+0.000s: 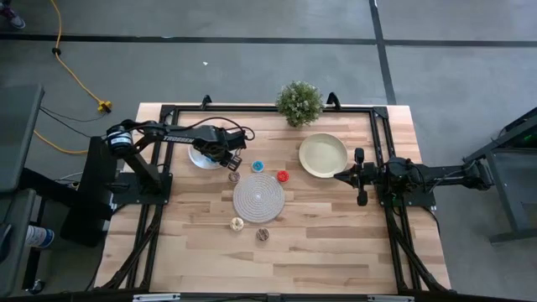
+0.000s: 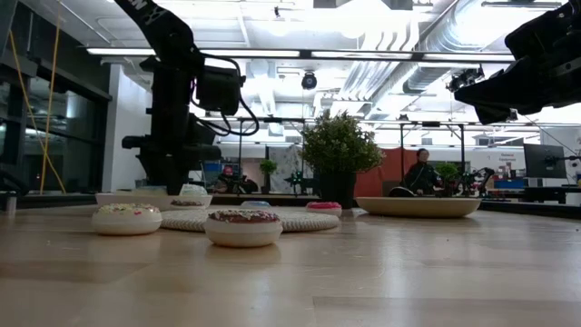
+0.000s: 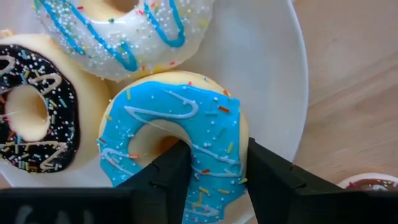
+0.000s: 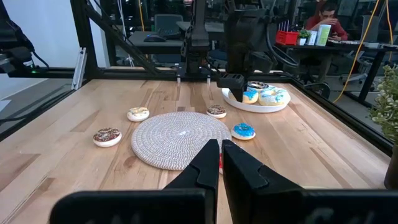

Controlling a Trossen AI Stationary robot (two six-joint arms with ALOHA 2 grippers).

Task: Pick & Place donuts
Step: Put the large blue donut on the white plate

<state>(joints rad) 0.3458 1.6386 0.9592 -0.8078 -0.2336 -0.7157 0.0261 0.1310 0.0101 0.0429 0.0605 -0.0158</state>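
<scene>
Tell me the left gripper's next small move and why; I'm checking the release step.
Probably open and lift clear. The left gripper straddles one side of the blue-iced donut, which already lies on the white plate beside the white-iced donut and dark-iced donut.

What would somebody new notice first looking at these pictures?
Likely the left gripper over the white plate at the table's back left, its fingers astride one side of a blue-iced donut beside a white-blue one and a dark-iced one. Next, the woven mat mid-table with small donuts scattered around it, while the right gripper waits shut by the cream-yellow plate.
</scene>
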